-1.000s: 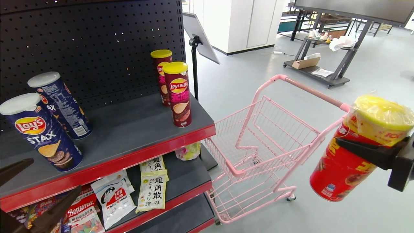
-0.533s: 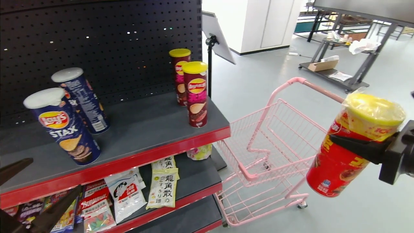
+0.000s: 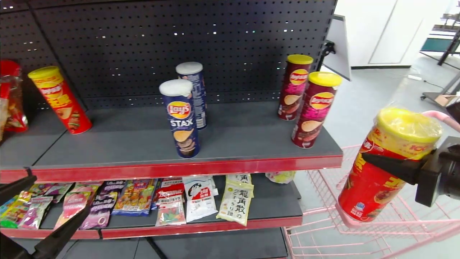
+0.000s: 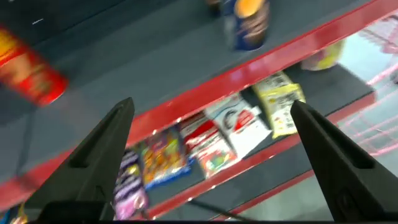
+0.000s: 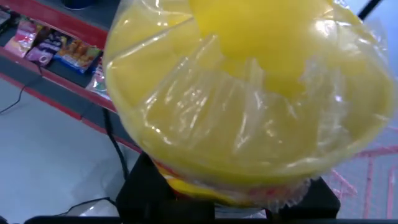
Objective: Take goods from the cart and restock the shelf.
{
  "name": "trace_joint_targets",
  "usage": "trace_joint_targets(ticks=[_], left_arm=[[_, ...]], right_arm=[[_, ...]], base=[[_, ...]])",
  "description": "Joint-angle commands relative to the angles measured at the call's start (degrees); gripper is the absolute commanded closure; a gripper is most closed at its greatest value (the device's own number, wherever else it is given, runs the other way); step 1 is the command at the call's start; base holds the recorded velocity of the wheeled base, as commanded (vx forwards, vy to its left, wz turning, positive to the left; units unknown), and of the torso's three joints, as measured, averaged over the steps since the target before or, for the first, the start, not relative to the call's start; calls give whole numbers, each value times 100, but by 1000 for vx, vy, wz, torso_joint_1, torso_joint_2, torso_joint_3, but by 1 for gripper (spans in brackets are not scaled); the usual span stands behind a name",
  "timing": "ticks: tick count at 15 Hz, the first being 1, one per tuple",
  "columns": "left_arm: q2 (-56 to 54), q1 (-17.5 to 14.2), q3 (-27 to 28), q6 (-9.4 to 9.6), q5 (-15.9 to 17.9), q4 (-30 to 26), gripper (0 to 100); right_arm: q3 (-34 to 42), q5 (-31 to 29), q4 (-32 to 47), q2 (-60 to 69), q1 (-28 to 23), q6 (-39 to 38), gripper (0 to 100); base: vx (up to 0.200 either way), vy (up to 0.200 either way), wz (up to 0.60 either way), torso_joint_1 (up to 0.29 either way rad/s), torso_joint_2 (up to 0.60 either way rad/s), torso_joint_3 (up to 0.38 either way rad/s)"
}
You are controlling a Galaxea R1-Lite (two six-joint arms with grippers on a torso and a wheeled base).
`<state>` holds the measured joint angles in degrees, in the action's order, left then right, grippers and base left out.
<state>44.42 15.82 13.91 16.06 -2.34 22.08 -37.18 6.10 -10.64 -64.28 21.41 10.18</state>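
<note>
A red chip can with a yellow lid under clear wrap (image 3: 381, 172) hangs tilted in the air to the right of the shelf, above the pink cart (image 3: 377, 230). My right gripper (image 3: 390, 166) is shut on its upper part; up close, the wrapped lid (image 5: 261, 93) sits right in front of the right wrist camera. The grey top shelf (image 3: 233, 136) with a red front edge holds two blue cans (image 3: 179, 118), two maroon cans (image 3: 312, 108) and one red can (image 3: 59, 99). Low at the left, my left gripper (image 3: 39, 208) (image 4: 211, 106) is open and holds nothing.
The lower shelf (image 3: 266, 208) carries several snack bags (image 3: 201, 198). A black pegboard wall (image 3: 179, 46) backs the shelf. Bare shelf surface lies between the red can and the blue cans. A white board on a stand (image 3: 337, 50) is beside the shelf's right end.
The head camera has swung left, so the shelf now spans the view and the cart sits at the right edge. The right gripper still holds the red can.
</note>
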Motion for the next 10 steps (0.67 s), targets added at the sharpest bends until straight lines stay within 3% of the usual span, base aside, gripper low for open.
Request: trace_joint_targets(ticks=[1, 3, 5, 10], left_arm=[[5, 0, -2, 3, -3, -2, 0], [5, 0, -2, -6, -3, -2, 0], [5, 0, -11, -6, -3, -2, 0], [5, 0, -2, -6, -3, -2, 0]], right_arm=[[62, 6, 1, 3, -14, 37, 100], [123, 252, -17, 74, -5, -7, 100], [185, 1271, -17, 241, -31, -104, 100], [413, 1271, -184, 443, -31, 2, 100]], base=[[0, 0, 0, 0, 0, 0], [0, 0, 0, 0, 0, 0], [0, 200, 0, 0, 0, 7], [0, 200, 0, 5, -1, 1]])
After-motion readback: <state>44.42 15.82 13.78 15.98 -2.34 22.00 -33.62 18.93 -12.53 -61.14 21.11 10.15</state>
